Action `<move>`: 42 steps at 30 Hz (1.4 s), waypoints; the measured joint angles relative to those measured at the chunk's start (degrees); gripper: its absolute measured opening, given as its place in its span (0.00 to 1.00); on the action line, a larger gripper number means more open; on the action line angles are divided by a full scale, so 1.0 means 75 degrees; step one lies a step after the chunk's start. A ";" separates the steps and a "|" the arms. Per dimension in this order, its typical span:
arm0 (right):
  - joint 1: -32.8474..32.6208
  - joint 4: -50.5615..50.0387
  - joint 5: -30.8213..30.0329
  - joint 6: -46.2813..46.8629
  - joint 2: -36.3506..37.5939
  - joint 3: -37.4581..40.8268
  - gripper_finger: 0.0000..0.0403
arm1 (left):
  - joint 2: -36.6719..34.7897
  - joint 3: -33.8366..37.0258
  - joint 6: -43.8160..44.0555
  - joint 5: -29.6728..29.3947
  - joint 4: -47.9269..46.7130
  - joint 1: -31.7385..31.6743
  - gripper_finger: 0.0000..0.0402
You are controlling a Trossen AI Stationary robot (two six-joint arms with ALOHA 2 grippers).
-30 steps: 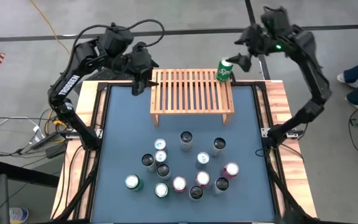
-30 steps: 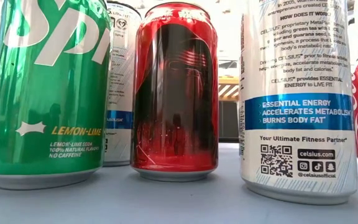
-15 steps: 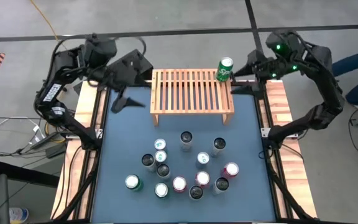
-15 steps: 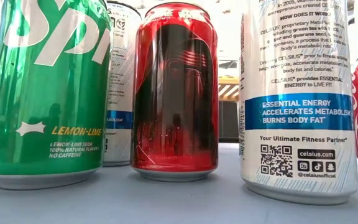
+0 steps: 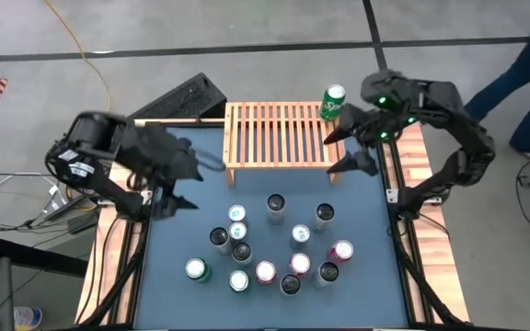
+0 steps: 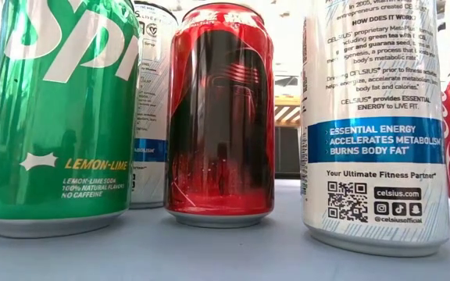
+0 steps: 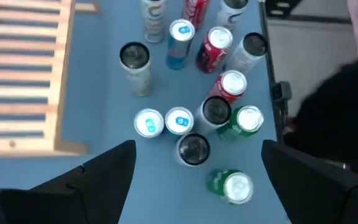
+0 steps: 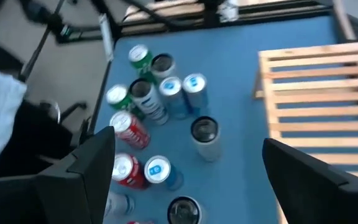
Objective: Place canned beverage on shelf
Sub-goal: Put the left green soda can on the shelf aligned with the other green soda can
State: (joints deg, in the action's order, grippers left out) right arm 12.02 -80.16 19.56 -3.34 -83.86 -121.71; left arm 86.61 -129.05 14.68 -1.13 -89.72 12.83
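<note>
High view: one green can [image 5: 333, 103] stands on the shelf [image 5: 283, 136].
You have fourteen cans [image 5: 267, 246] left on the worktop [image 5: 182, 230] below it; left pincer [image 5: 175, 183] and right pincer [image 5: 346, 149] spread, empty.

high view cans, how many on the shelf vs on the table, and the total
shelf: 1 can
table: 14 cans
total: 15 cans
</note>
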 joint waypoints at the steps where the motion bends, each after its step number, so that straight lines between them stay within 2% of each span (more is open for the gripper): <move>1: -0.0116 -0.0011 0.0001 -0.0116 -0.0067 0.0000 0.86 | 0.0000 -0.0001 0.0414 -0.0310 0.0027 0.0360 0.83; 6: -0.0598 -0.0067 -0.0002 -0.0540 -0.0243 0.0000 0.86 | 0.0107 -0.0007 0.2008 -0.2307 0.0182 0.1993 0.83; 10: -0.1010 -0.0058 0.0000 -0.0614 -0.0235 0.0071 0.86 | 0.0336 -0.0004 0.3154 -0.3676 0.0180 0.2963 0.83; 17: -0.1469 -0.0062 -0.0002 -0.0527 -0.0208 0.0114 0.86 | 0.0990 -0.0004 0.4325 -0.4284 -0.0022 0.3884 0.83; 28: -0.2155 -0.0117 -0.0013 0.0112 -0.0211 0.0114 0.86 | 0.1836 0.0140 0.6176 -0.4136 -0.0024 0.4717 0.83; 32: -0.2362 -0.0111 -0.0026 0.0275 -0.0211 0.0114 0.86 | 0.1833 0.0906 0.7377 -0.3796 -0.0041 0.4839 0.83; 38: -0.2582 -0.0053 -0.0319 0.0424 -0.0214 0.0114 0.86 | 0.1842 0.2184 0.8291 -0.3008 0.0057 0.4990 0.83; 42: -0.2654 -0.0050 -0.0433 0.0456 -0.0214 0.0111 0.86 | 0.1851 0.2831 0.8762 -0.3241 0.0238 0.5311 0.83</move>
State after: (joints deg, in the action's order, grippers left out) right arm -7.88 -80.53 16.32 0.08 -85.47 -120.88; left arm 100.49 -107.81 80.39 -25.44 -87.94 52.66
